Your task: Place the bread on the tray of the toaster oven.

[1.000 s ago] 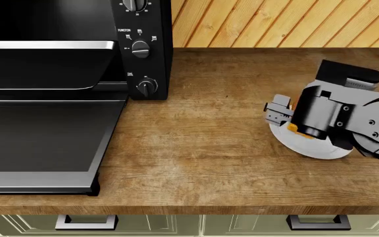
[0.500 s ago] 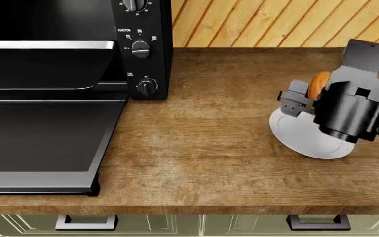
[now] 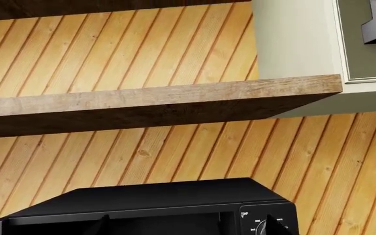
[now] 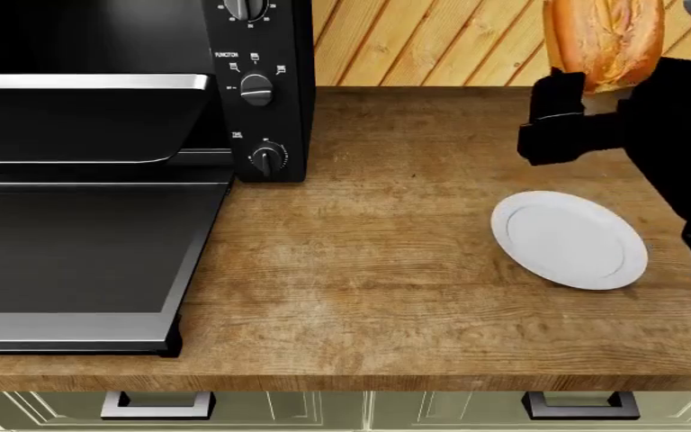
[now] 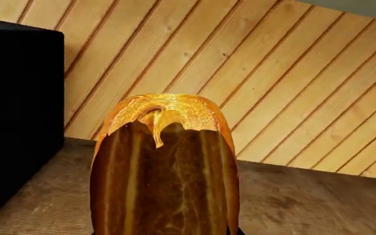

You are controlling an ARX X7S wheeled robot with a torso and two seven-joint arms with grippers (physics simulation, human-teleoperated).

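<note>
Golden bread (image 4: 605, 40) gripped in right pincer (image 4: 586, 90).

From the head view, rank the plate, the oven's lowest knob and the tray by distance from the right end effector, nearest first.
1. Plate: just below the right end effector, which holds the bread.
2. Lowest knob: across the counter, on the oven's right side.
3. Tray: farthest left, inside the oven.

The bread (image 4: 604, 40) is cut off by the head view's top edge, its holding fingers in view.
</note>
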